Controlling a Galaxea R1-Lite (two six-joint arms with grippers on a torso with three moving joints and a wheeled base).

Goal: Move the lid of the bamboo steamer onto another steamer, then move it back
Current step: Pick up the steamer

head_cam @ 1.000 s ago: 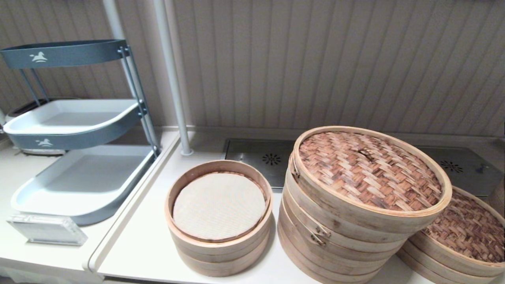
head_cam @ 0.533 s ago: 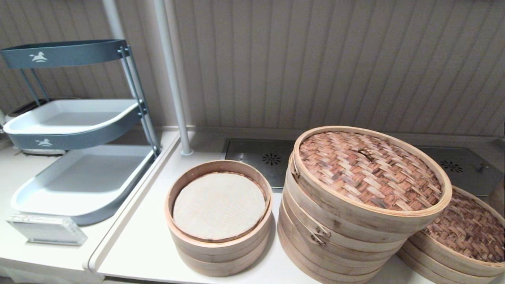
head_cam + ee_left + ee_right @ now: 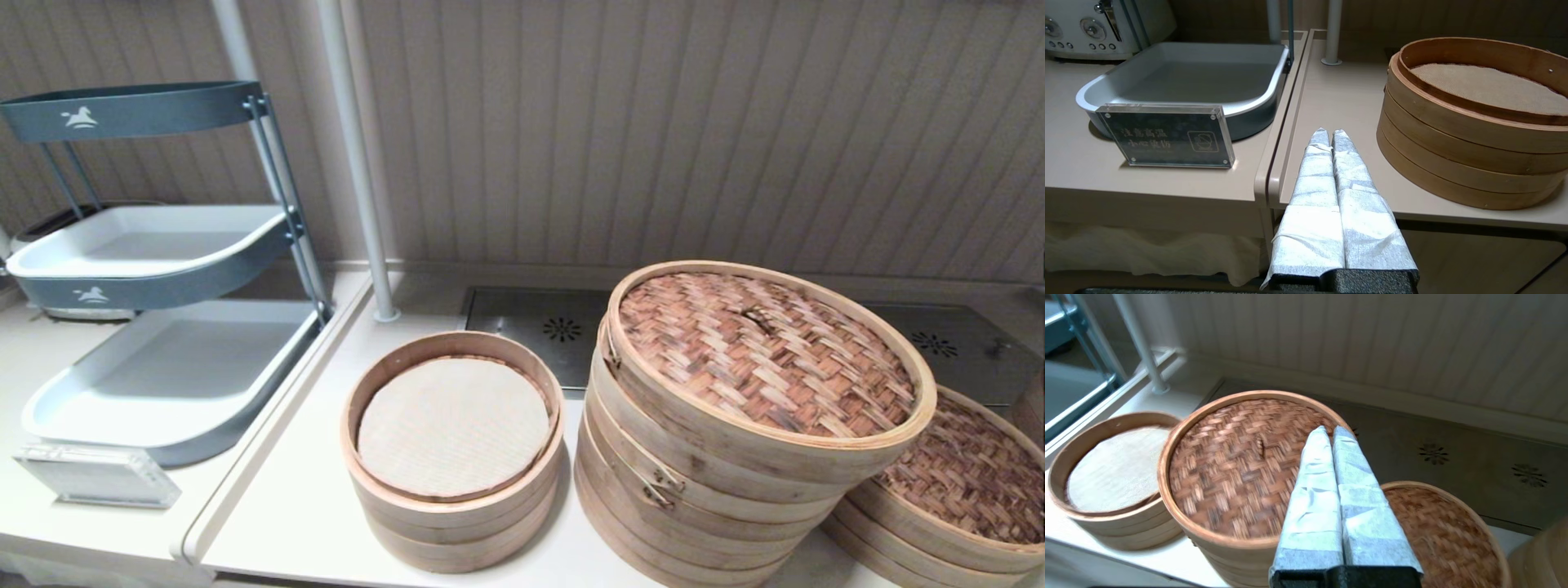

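Observation:
The bamboo steamer lid [image 3: 971, 478], dark mottled-brown weave in a pale rim, lies on the low wide steamer at the far right, partly cut off by the view's edge. It also shows in the right wrist view as the lid [image 3: 1447, 535]. Another steamer [image 3: 759, 359], the tall stack with a dark clasp [image 3: 661, 487] and a paler woven top, stands just left of it. My right gripper [image 3: 1329, 428] hovers shut and empty above the gap between the two. My left gripper [image 3: 1330, 131] is shut and empty low at the counter's front edge. Neither gripper shows in the head view.
A smaller steamer with a white cloth liner [image 3: 454, 425] sits left of the tall stack. A grey tiered tray rack [image 3: 163, 245], an acrylic sign [image 3: 96, 476] and a white pole [image 3: 359, 204] stand to the left. Metal drain plates [image 3: 539, 322] lie along the back wall.

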